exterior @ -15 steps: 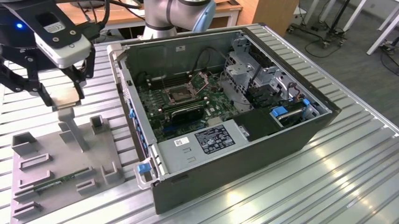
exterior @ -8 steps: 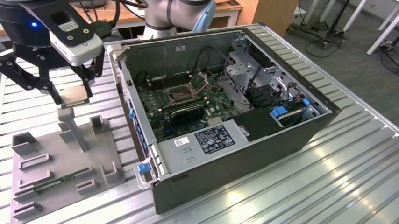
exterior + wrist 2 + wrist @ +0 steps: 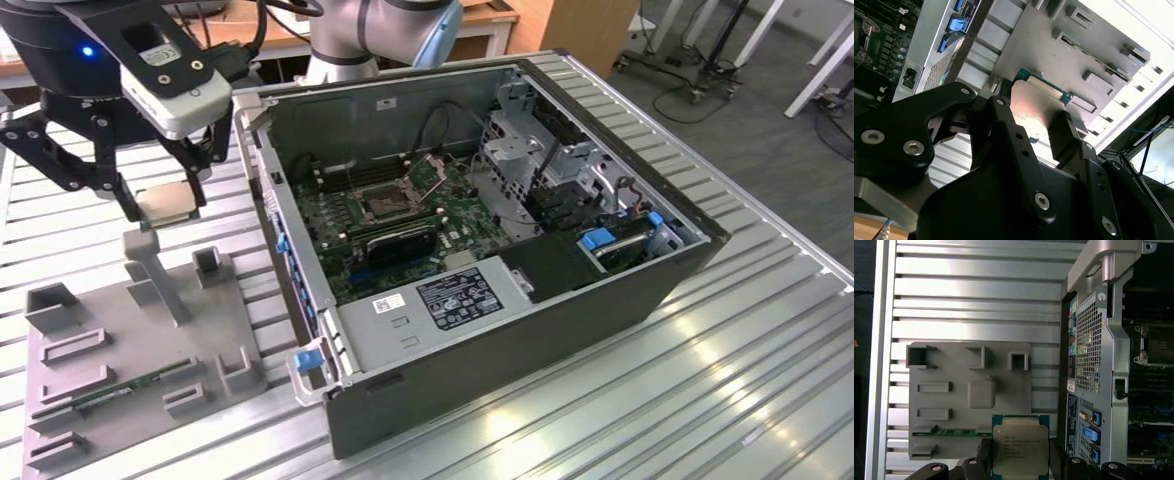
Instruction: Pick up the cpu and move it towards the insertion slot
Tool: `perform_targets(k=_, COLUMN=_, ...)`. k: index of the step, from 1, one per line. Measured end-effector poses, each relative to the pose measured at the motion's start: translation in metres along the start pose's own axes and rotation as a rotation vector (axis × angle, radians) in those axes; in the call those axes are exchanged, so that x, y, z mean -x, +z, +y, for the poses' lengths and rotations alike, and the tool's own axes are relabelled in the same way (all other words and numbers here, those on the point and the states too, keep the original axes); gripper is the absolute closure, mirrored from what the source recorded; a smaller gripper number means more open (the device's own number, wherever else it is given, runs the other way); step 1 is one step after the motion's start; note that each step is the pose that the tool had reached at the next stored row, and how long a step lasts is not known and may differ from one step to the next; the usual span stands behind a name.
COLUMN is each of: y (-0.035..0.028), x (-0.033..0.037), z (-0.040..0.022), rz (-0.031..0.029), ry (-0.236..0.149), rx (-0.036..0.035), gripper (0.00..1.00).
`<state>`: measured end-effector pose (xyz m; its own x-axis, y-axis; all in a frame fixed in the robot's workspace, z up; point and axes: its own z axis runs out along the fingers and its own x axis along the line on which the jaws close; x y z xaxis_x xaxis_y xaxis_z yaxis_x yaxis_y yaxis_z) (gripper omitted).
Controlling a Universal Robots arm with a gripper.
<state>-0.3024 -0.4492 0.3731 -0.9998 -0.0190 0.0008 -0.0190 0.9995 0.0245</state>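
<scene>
exterior view: the claw [image 3: 163, 210] pinches the cpu [image 3: 168, 200] by its edges, held above the grey tray [image 3: 120, 350] on the slatted counter [image 3: 694, 380], to the exterior view's left of the open computer case [image 3: 400, 380]. the insertion slot [image 3: 380, 207] sits on the board inside, well apart.
second wrist view: black fingers [image 3: 1061, 135] clamp the cpu's opposite sides.
first wrist view: the cpu hangs over the tray's corner, near the green memory stick [image 3: 946, 432].

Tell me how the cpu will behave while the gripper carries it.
Probably stiff: the cpu is a flat square plate with a metal lid. Likely light for its footprint, since it looks thin. It may slip or twist, because the gripper pinches it by only two opposite edges.
</scene>
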Motion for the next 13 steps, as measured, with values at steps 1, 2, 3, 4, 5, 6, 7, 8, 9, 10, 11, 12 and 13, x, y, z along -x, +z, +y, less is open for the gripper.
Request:
perform_targets(k=1, y=0.0000, x=0.0001, z=0.0000, rz=0.0000, ry=0.000, rx=0.0000, gripper=0.46)
perform_targets(k=2, y=0.0000, x=0.0001, z=0.0000, rz=0.0001, ry=0.000, rx=-0.0001, gripper=0.46)
perform_targets(k=3, y=0.0000, x=0.0001, z=0.0000, rz=0.0000, ry=0.000, rx=0.0000, gripper=0.46)
perform_targets(k=4, y=0.0000, x=0.0001, z=0.0000, rz=0.0000, ry=0.000, rx=0.0000, gripper=0.46)
perform_targets(k=5, y=0.0000, x=0.0002, z=0.0000, rz=0.0000, ry=0.000, rx=0.0000, gripper=0.46)
perform_targets(k=6, y=0.0000, x=0.0007, z=0.0000, rz=0.0000, ry=0.000, rx=0.0000, gripper=0.46)
perform_targets(k=7, y=-0.0001, x=0.0014, z=0.0000, rz=0.0001, ry=0.000, rx=0.0000, gripper=0.46)
perform_targets(k=8, y=-0.0001, x=0.0021, z=0.0000, rz=0.0001, ry=0.000, rx=0.0000, gripper=0.46)
perform_targets(k=9, y=0.0000, x=0.0030, z=-0.0001, rz=0.0001, ry=0.000, rx=0.0000, gripper=0.46)
perform_targets(k=10, y=-0.0001, x=0.0041, z=-0.0001, rz=0.0001, ry=0.000, rx=-0.0001, gripper=0.46)
perform_targets(k=11, y=0.0000, x=0.0052, z=-0.0001, rz=0.0000, ry=0.000, rx=0.0000, gripper=0.46)
perform_targets(k=12, y=0.0000, x=0.0065, z=-0.0001, rz=0.0000, ry=0.000, rx=0.0000, gripper=0.46)
perform_targets(k=13, y=0.0000, x=0.0078, z=-0.0001, rz=0.0000, ry=0.000, rx=0.0000, gripper=0.46)
